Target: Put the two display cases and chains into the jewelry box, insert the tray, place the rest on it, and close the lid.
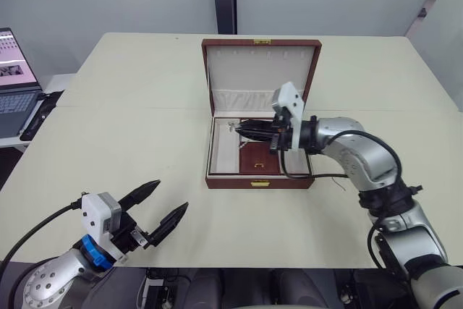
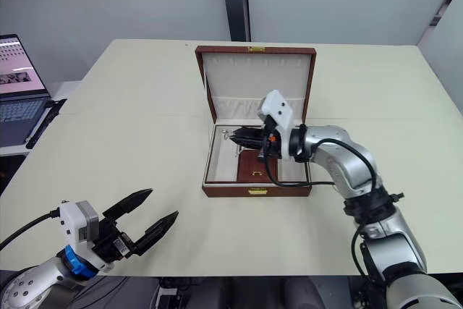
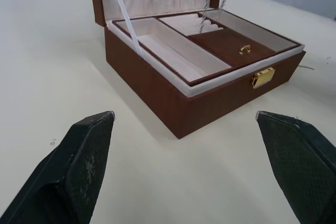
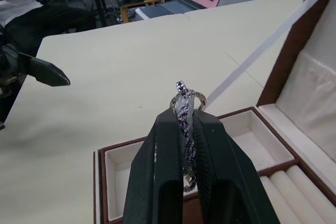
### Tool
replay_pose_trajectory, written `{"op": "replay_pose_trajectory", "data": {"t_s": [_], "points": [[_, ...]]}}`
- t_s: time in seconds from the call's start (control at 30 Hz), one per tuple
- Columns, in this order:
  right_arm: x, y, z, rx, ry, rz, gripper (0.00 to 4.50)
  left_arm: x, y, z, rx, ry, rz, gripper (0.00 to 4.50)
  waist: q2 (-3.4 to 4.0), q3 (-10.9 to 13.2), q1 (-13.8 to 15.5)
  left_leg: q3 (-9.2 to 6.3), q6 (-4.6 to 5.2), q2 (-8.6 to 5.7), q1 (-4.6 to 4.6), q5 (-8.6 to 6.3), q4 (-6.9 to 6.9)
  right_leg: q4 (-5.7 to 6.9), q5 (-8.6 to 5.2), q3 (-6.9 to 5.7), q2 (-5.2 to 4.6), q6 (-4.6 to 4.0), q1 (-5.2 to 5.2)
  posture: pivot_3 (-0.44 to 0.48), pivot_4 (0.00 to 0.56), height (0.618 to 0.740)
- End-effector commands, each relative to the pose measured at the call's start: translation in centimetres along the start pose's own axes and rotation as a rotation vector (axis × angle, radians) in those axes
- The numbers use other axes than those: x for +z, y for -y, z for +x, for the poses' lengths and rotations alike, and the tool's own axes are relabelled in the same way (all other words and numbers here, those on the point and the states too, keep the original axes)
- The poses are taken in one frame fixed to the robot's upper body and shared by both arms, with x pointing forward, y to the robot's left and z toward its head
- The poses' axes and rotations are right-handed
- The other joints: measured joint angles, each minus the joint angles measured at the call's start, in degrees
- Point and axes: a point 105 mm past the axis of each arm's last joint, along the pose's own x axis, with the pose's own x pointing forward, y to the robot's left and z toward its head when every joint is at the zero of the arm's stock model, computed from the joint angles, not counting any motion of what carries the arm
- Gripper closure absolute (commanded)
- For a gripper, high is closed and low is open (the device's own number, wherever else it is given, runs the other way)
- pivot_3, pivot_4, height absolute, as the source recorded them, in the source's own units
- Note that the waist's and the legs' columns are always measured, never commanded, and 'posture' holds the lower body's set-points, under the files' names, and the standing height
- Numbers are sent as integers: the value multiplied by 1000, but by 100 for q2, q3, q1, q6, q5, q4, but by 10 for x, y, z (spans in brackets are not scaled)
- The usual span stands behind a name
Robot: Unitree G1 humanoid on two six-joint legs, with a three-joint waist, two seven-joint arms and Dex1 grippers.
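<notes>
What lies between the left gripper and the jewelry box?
Only bare table separates the left gripper from the jewelry box, as the left eye view shows.

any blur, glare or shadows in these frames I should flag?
Head views: even, soft light, no glare; only a faint shadow at the jewelry box front. Left wrist view: the left gripper fingertips are sharp, the tray slightly soft. Right wrist view: the silvery piece pinched in the right gripper is sharp, the background soft.
</notes>
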Motion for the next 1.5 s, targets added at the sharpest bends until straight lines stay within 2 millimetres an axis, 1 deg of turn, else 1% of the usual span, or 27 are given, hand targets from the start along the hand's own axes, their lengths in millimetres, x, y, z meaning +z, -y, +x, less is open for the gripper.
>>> {"op": "replay_pose_trajectory", "data": {"t_s": [0.03, 0.17, 0.3, 0.53, 0.7, 0.77, 0.87, 0.9, 0.93, 1.1, 1.13, 1.2, 1.23, 1.4, 1.47, 1.5], "points": [[17, -6, 9, 39, 43, -65, 4447, 11, 6, 2, 0, 30, 24, 0, 0, 0, 0, 2, 0, 0, 0, 0, 0, 0, 0, 0, 0, 0, -1, 0, 150, 740], [18, -7, 17, 52, 53, -64, 4447, 12, 7, 3, 6, 29, 24, 0, 0, 0, 2, 2, 0, -2, 0, 0, 0, -1, 0, -2, -1, 0, 0, 0, 150, 740], [13, -9, 24, 54, 53, -51, 4447, 9, 7, 1, 10, 22, 20, 0, 0, 0, -3, 2, 0, -1, 1, 0, -1, 0, 0, -3, 0, 0, -2, 0, 150, 740], [-1, -8, 27, 39, 38, -26, 4447, 6, 6, 0, 12, 14, 18, 0, 1, 0, -4, 3, 0, -2, 1, 0, -1, 0, 0, -4, 0, 0, -2, 0, 150, 740], [-6, -7, 27, 30, 27, -16, 4447, 2, 4, -2, 8, 8, 14, 0, 1, 0, -5, 4, 0, -1, 1, 0, -2, 0, 0, -4, 1, 0, -3, 0, 150, 740], [-7, -7, 27, 30, 25, -14, 3738, 1, 4, -2, 4, 6, 15, 0, 1, 0, -5, 4, 0, -1, 1, 0, -2, 0, 0, -4, 1, 0, -3, 0, 150, 740], [-6, -8, 26, 34, 28, -10, 3149, 1, 4, -2, 1, 6, 17, 0, 1, 0, -6, 4, 0, -2, 0, 0, -2, 0, 0, -4, 1, 0, -3, 0, 150, 740], [-6, -9, 26, 42, 29, -8, 2803, 1, 4, -1, 0, 6, 18, 0, 1, 0, -7, 4, 0, -2, 0, 0, -2, -1, 0, -4, 0, 0, -3, 0, 150, 740], [-6, -10, 25, 46, 32, -4, 2595, 2, 4, -1, 0, 6, 19, 0, 1, 0, -6, 4, 0, -1, 0, 0, -2, 0, 0, -4, 1, 0, -3, 0, 150, 740], [-4, -11, 23, 53, 41, -1, 1212, 5, 3, 2, -2, 7, 25, 0, 1, 0, -6, 4, 0, -1, 1, 0, -2, 0, 0, -3, 0, 0, -3, 0, 150, 740], [-3, -11, 23, 53, 42, -2, 829, 5, 3, 3, -4, 8, 25, 0, 1, 1, -6, 3, 0, -1, 1, 0, -2, 0, 0, -3, 1, 0, -3, 0, 150, 740], [-2, -10, 22, 50, 46, -2, 206, 7, 4, 4, -6, 10, 27, 0, 1, 0, -6, 3, 0, -1, 0, 0, -2, 0, 0, -4, 1, 0, -3, 0, 150, 740], [-1, -9, 21, 47, 48, -2, 98, 7, 3, 5, -7, 10, 28, 0, 1, 1, -6, 3, 0, -1, 1, 0, -2, 0, 0, -4, 1, 0, -3, 0, 150, 740], [-1, -2, 7, 20, 56, -10, 98, 8, -4, 9, -1, -16, -4, 0, 1, 1, 3, 1, 0, -2, 0, 0, -2, -1, 0, -4, 0, 0, -2, 0, 150, 740], [-6, 2, -11, 3, 50, -18, 98, 10, -12, 12, -9, -42, -3, 0, 0, 1, 16, 2, 0, -4, 0, 0, -2, -2, 0, -5, -1, 0, -2, 0, 150, 740], [-8, 3, -17, -2, 47, -21, 98, 11, -15, 12, -12, -51, -5, 0, -2, 1, 32, -2, 0, -4, -2, 0, -2, -2, 0, -5, -1, 0, -1, 0, 150, 740]]}}
